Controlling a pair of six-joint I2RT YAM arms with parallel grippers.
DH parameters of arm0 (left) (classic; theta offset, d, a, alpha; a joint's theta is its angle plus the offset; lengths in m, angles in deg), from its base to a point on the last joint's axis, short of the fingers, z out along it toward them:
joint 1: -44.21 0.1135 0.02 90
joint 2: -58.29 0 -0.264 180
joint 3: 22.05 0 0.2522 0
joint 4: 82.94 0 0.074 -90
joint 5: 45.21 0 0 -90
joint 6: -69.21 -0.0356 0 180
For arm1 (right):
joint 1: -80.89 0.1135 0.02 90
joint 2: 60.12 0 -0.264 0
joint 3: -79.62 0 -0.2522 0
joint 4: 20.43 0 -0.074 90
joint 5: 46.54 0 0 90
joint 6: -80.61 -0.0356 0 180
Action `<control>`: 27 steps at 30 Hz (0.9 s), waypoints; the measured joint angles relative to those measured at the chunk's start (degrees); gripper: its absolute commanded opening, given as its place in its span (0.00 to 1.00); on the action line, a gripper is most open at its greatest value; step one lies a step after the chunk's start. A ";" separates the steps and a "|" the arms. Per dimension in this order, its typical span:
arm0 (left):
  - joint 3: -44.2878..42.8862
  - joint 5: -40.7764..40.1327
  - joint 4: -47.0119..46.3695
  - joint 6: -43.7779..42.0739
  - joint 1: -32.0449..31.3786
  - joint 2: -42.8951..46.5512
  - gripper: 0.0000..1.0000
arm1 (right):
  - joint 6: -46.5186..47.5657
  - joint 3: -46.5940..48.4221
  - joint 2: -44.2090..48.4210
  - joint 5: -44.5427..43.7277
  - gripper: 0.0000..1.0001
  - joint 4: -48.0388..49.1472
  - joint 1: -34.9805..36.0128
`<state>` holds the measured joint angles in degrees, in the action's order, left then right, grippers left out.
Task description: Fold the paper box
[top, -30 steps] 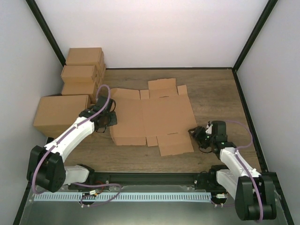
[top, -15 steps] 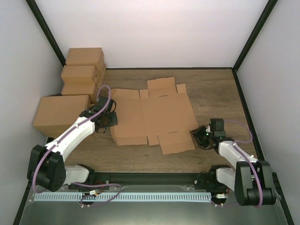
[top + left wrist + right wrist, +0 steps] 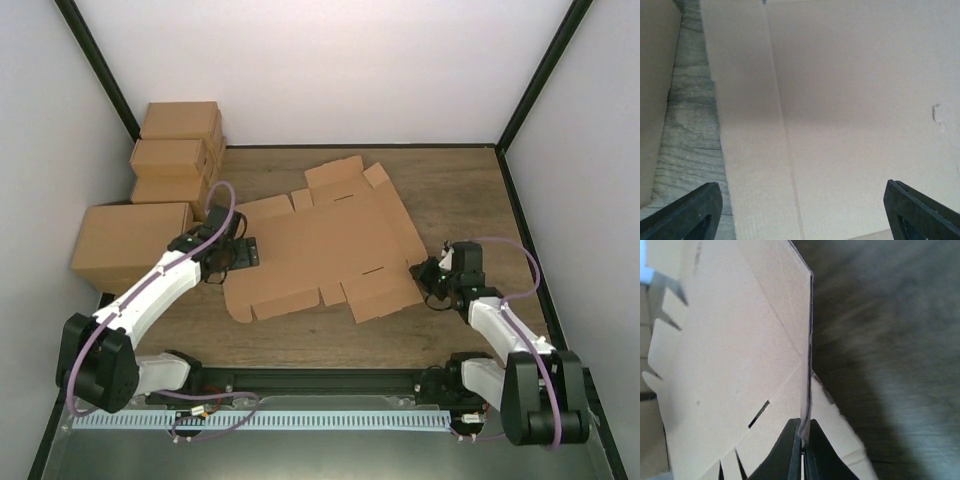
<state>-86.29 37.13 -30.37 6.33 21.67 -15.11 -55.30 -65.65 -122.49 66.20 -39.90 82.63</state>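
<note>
The paper box [image 3: 320, 250] lies flat and unfolded on the wooden table, turned slightly so its left end points toward me. My left gripper [image 3: 243, 252] hovers at its left edge. In the left wrist view it [image 3: 802, 220] is open, its black fingertips [image 3: 687, 215] wide apart over a plain panel [image 3: 840, 100] with one crease line. My right gripper [image 3: 425, 272] sits at the sheet's right edge. In the right wrist view it [image 3: 802, 440] is shut on that thin edge, with the slotted, notched paper box [image 3: 730, 350] stretching away to the left.
Three small brown cartons [image 3: 180, 150] are stacked at the back left, with a bigger carton [image 3: 130, 245] in front of them beside my left arm. Walls and black frame posts close in the table [image 3: 450, 190] on three sides.
The left gripper has opened and let go of the sheet's left edge. The right gripper has shut on the right edge. The sheet has turned, its right end moving away from me.
</note>
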 measured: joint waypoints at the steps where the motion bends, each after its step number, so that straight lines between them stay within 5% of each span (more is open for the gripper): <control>1: -0.04 -0.07 0.20 -0.31 0.00 0.37 0.98 | 2.29 0.00 0.96 0.83 0.01 0.20 0.00; 8: -6.01 0.81 1.31 -2.32 0.00 4.11 1.00 | 17.22 4.33 4.83 6.88 0.01 0.28 2.75; 14: -14.67 11.69 -3.06 -9.70 -0.02 1.64 1.00 | 25.46 10.88 4.81 4.09 0.01 -1.14 10.78; 21: -21.11 28.15 -11.17 -26.95 -2.56 -5.18 1.00 | 30.18 11.23 5.88 3.39 0.01 -1.25 14.51; 27: -28.46 33.33 -13.46 -44.61 -3.80 -6.86 1.00 | 34.40 11.23 7.23 4.83 0.01 -1.81 15.17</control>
<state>-114.75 70.46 -43.83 -38.28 17.87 -21.98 -20.90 -54.41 -115.26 71.03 -41.72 97.80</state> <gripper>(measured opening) 0.999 0.021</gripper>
